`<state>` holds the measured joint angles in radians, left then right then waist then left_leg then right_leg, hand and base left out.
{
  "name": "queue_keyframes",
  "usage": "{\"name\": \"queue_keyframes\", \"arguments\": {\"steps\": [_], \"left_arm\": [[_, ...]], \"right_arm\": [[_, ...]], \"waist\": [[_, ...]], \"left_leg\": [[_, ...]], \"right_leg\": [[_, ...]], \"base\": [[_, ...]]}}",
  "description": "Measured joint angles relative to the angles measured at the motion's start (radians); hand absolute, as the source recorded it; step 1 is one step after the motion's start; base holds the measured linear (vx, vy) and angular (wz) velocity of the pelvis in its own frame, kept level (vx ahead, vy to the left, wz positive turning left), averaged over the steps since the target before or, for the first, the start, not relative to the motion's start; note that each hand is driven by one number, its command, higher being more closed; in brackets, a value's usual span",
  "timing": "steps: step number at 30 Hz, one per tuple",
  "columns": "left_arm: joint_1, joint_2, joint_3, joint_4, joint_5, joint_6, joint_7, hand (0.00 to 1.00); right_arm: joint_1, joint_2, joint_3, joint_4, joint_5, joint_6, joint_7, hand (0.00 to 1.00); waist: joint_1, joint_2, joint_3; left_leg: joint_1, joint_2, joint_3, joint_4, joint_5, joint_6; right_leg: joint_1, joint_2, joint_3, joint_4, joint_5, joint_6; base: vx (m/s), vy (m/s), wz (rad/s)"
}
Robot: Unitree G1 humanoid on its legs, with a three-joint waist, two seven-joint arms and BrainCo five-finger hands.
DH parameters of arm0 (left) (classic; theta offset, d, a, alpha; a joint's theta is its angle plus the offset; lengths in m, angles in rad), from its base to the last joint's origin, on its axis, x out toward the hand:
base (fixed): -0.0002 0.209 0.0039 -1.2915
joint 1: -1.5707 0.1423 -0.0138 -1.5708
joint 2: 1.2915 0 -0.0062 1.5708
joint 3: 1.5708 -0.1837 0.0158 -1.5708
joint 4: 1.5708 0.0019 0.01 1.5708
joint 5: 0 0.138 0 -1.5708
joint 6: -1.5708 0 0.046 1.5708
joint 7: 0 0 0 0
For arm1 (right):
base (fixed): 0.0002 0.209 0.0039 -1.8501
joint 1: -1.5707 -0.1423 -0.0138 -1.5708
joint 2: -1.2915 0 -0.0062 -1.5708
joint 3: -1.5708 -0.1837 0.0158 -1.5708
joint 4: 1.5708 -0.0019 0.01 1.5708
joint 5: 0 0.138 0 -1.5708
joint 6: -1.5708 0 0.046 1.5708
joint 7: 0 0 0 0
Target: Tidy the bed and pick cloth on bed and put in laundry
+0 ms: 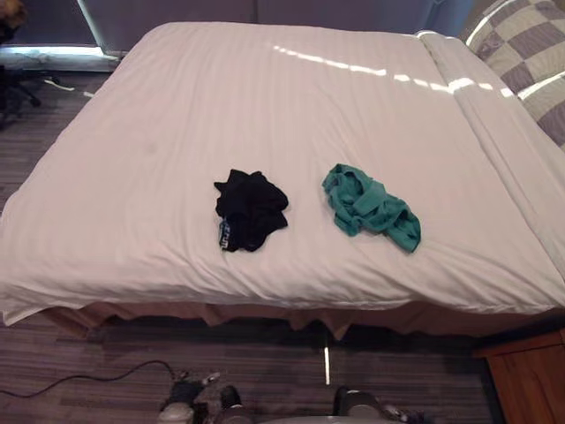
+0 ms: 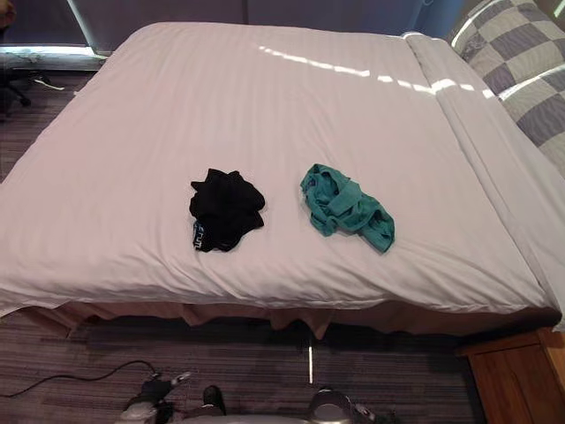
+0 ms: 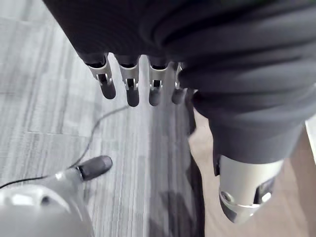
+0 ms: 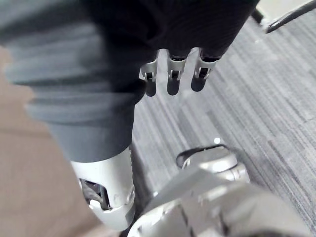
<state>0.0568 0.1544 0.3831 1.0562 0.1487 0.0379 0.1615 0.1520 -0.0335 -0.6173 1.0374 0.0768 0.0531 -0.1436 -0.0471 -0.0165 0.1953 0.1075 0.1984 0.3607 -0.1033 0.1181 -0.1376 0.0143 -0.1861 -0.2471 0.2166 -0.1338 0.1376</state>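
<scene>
Pickup was unstarted: black cloth (image 1: 252, 210) and green cloth (image 1: 369, 208) lay on bed (image 1: 265, 106). Left hand (image 3: 131, 91), right hand (image 4: 174, 79) hung slack, empty; a reach seemed next.

The bed cover (image 1: 265, 115) is smooth pale cloth with faint woven stripes. The black cloth (image 1: 251, 210) and green cloth (image 1: 369, 207) look soft, matt and crumpled. At 2 o'clock the pillow (image 1: 530, 44) is checked fabric. The floor (image 1: 106, 353) is rough striped carpet. At 5 o'clock the cabinet (image 1: 530, 375) is matt wood. The left hand (image 3: 131, 91) and right hand (image 4: 173, 81) have shiny silver fingers and ribbed dark covers.
</scene>
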Motion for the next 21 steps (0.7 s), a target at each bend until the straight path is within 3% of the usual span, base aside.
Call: {"name": "queue_keyframes", "arguments": {"steps": [4,9,13,16,21], "left_arm": [[0.023,0.060,0.224,-0.002,-0.026,0.012,0.022,0.00],[0.029,0.189,0.354,-0.128,-0.030,0.018,0.090,0.00],[-0.014,0.283,0.342,-0.296,-0.030,0.008,0.156,0.00],[-0.054,0.362,0.279,-0.428,-0.029,-0.037,0.199,0.00],[-0.142,0.403,0.155,-0.559,-0.029,-0.092,0.224,0.00]], "right_arm": [[0.042,-0.041,-0.172,-0.070,0.072,0.002,-0.059,0.00],[0.088,-0.082,-0.272,-0.460,0.025,-0.004,-0.159,0.00],[0.044,-0.139,-0.287,-0.633,-0.102,-0.008,-0.212,0.00],[0.002,-0.182,-0.282,-0.706,-0.211,-0.009,-0.232,0.00],[-0.069,-0.298,-0.204,-0.717,-0.317,-0.010,-0.248,0.00]], "waist": [[0.000,0.024,-0.016],[-0.006,0.054,-0.065],[-0.003,0.054,-0.097],[0.002,0.047,-0.112],[0.003,0.050,-0.111]], "left_leg": [[-0.009,-0.006,-0.003,0.000,-0.003,0.004],[-0.026,-0.007,-0.006,0.000,-0.007,0.005],[-0.031,-0.008,-0.016,0.006,-0.006,0.005],[-0.032,-0.009,-0.019,0.006,-0.006,0.005],[-0.040,-0.010,-0.021,0.000,-0.006,0.005]], "right_leg": [[0.000,-0.006,-0.004,-0.009,0.001,0.002],[-0.001,-0.009,-0.016,-0.014,0.001,0.004],[-0.001,-0.008,-0.024,-0.013,0.002,0.004],[0.000,-0.008,-0.024,-0.011,0.002,0.004],[-0.009,-0.007,-0.010,-0.007,0.002,0.004]], "base": [[0.03,0.027,0.06],[0.03,0.023,0.05],[0.05,0.013,0.07],[0.03,0.014,0.01],[0.00,0.003,-0.01]]}}
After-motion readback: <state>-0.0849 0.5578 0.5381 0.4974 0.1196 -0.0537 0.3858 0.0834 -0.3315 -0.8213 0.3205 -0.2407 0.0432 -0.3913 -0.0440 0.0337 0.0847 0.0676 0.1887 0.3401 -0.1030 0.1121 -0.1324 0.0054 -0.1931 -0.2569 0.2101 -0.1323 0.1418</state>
